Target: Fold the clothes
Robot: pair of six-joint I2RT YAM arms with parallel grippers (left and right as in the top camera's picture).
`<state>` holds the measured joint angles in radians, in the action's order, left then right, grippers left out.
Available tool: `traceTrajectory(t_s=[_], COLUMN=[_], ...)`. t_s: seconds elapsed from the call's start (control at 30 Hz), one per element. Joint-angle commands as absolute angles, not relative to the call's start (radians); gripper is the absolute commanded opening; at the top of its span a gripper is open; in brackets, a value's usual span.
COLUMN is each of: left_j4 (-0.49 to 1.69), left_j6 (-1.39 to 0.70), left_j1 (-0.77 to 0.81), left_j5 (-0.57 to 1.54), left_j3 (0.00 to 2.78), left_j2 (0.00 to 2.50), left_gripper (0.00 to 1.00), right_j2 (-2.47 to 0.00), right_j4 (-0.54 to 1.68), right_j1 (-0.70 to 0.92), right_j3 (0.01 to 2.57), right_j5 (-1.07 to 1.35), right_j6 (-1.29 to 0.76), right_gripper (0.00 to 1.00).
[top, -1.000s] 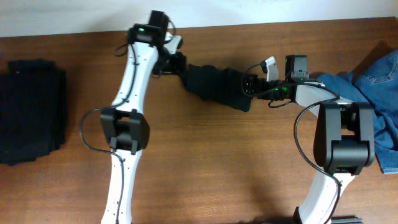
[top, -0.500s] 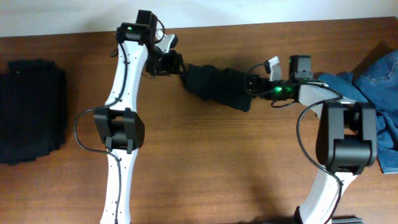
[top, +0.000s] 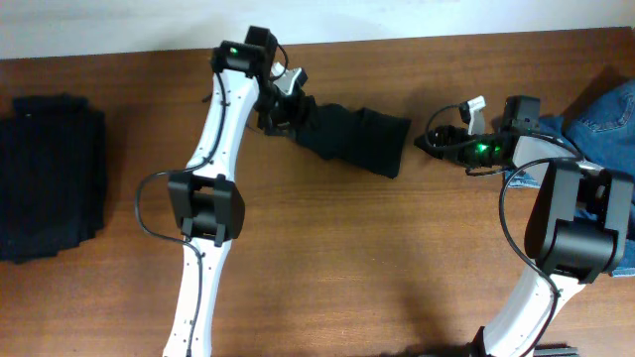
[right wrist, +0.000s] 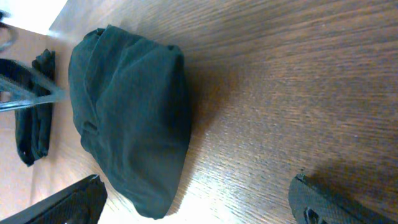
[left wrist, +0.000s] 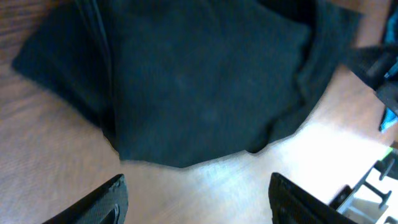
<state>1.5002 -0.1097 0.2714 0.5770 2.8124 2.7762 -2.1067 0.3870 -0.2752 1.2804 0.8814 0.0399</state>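
Note:
A dark folded garment (top: 352, 139) lies on the wooden table at the back middle. It fills the top of the left wrist view (left wrist: 199, 81) and lies at the left of the right wrist view (right wrist: 130, 118). My left gripper (top: 295, 107) is at the garment's left end, open and empty (left wrist: 199, 208), with its fingertips (left wrist: 106, 199) over bare wood just short of the cloth. My right gripper (top: 439, 141) is open and empty (right wrist: 199, 208), a short way to the right of the garment and clear of it.
A stack of dark folded clothes (top: 50, 178) sits at the table's left edge. A heap of blue denim (top: 605, 129) lies at the right edge, behind my right arm. The table's back edge meets a white wall just behind the garment.
My right gripper has moved away from the garment's right end and pulled back to the right. My left arm has shifted right, and the garment now lies flat on the table.

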Motion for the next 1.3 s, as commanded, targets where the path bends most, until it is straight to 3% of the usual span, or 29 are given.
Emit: traceTrajectory(t_s=[0.0,0.57,1.0,1.1,1.2,1.27], left_j4=[1.46,1.332,1.316,1.316,1.317,1.317], left_j6=[-0.157,-0.117,-0.104,-0.104,-0.104,-0.104], left_j1=[0.271,0.341,0.414,0.414,0.414,0.414], left_j5=[0.522,0.451,0.456,0.455,0.456,0.456], left_j3=[2.816,2.816,2.816,2.816,2.816,2.816], left_j2=[2.883,2.942,2.944,2.944,2.944,2.944], left_gripper=[0.72,0.77,0.75,0.56,0.15,0.02], right_j2=[-2.153,-2.153,-2.153,-2.153,-2.153,-2.153], right_j4=[0.424,0.431,0.407,0.407,0.405,0.405], right_j1=[-0.261,-0.149,-0.086,-0.086,-0.088,-0.099], right_j3=[1.251,1.251,1.251,1.251,1.251,1.258], right_j5=[0.809,0.794,0.794,0.794,0.794,0.814], right_j6=[0.058,0.108,0.085,0.085,0.084,0.07], right_gripper=[0.99,0.99,0.99,0.99,0.99,0.99])
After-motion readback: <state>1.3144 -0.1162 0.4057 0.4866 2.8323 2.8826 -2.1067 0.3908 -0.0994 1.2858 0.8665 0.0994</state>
